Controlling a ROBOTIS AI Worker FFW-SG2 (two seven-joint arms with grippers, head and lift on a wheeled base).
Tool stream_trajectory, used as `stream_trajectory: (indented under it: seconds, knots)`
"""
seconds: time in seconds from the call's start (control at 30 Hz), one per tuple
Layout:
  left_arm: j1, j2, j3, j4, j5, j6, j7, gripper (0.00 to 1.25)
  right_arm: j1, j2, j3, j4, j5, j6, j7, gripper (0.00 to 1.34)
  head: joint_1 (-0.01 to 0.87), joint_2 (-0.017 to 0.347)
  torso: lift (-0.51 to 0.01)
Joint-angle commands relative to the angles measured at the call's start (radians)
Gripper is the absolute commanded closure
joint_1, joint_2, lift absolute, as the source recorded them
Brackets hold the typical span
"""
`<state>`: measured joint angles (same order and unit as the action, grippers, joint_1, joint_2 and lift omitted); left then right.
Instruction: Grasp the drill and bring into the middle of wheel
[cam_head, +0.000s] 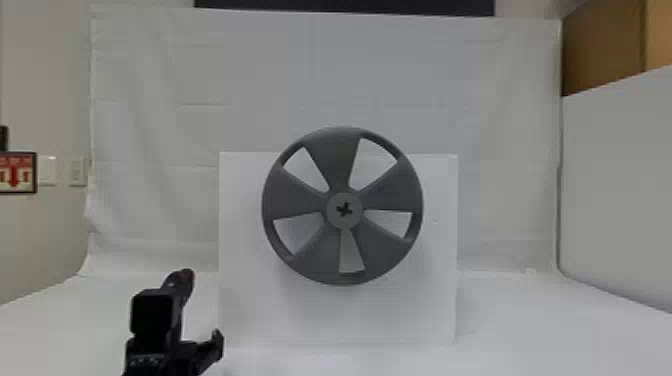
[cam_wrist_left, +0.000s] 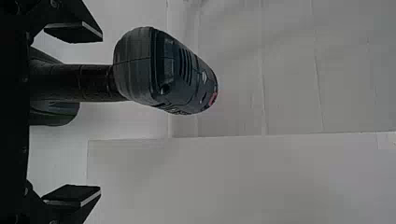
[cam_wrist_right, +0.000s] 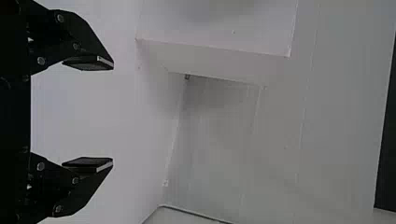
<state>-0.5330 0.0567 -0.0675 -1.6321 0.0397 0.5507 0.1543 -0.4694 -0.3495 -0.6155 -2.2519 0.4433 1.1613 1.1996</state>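
In the head view my left gripper (cam_head: 192, 350) is at the bottom left, in front of and left of the wheel (cam_head: 305, 200). The dark tip of the drill (cam_head: 181, 280) rises just beyond it. The left wrist view has my left gripper (cam_wrist_left: 100, 114) open, the drill (cam_wrist_left: 163, 70) upright with its handle nearer the upper finger and not clamped. Its lower part is partly hidden behind the gripper's body. My right gripper (cam_wrist_right: 112, 114) stands open, nothing between its fingers.
The wheel is mounted on a white upright board (cam_head: 245, 300) standing on the white table (cam_head: 530, 330). A white cloth backdrop (cam_head: 160, 125) hangs behind. Brown boxes (cam_head: 600, 50) sit high at the right, above a pale wall panel.
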Motion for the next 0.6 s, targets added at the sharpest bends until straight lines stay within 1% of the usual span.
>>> stream_trajectory:
  seconds: [0.0, 0.27, 0.37, 0.43, 0.47, 0.5, 0.57]
  knots:
    - [-0.013, -0.001, -0.002, 0.023, -0.003, -0.006, 0.001, 0.14, 0.0, 0.0, 0.002, 0.002, 0.0, 0.0, 0.0, 0.52, 0.0, 0.0, -0.406]
    - [-0.027, -0.005, -0.002, 0.044, -0.008, -0.011, 0.005, 0.16, 0.0, 0.0, 0.002, 0.002, 0.0, 0.0, 0.0, 0.52, 0.0, 0.0, -0.406]
    - [-0.03, -0.005, 0.0, 0.047, -0.008, -0.012, 0.008, 0.19, 0.0, -0.002, 0.002, 0.0, 0.0, 0.001, 0.0, 0.52, 0.0, 0.0, -0.406]
    - [-0.031, -0.005, 0.0, 0.049, -0.008, -0.011, 0.011, 0.28, 0.0, -0.002, 0.002, 0.0, 0.0, 0.0, 0.0, 0.52, 0.0, 0.0, -0.406]
    - [-0.031, -0.005, 0.002, 0.049, -0.008, -0.011, 0.011, 0.36, 0.002, -0.002, 0.002, 0.0, 0.0, 0.001, 0.0, 0.52, 0.0, 0.0, -0.406]
    - [-0.03, -0.005, 0.0, 0.049, -0.004, -0.011, 0.014, 0.49, 0.002, -0.002, 0.002, 0.0, 0.0, 0.001, 0.0, 0.52, 0.0, 0.0, -0.406]
    - [-0.027, -0.005, -0.002, 0.049, 0.002, -0.012, 0.028, 0.65, 0.002, 0.0, 0.002, 0.002, 0.0, 0.001, 0.0, 0.52, 0.0, 0.0, -0.406]
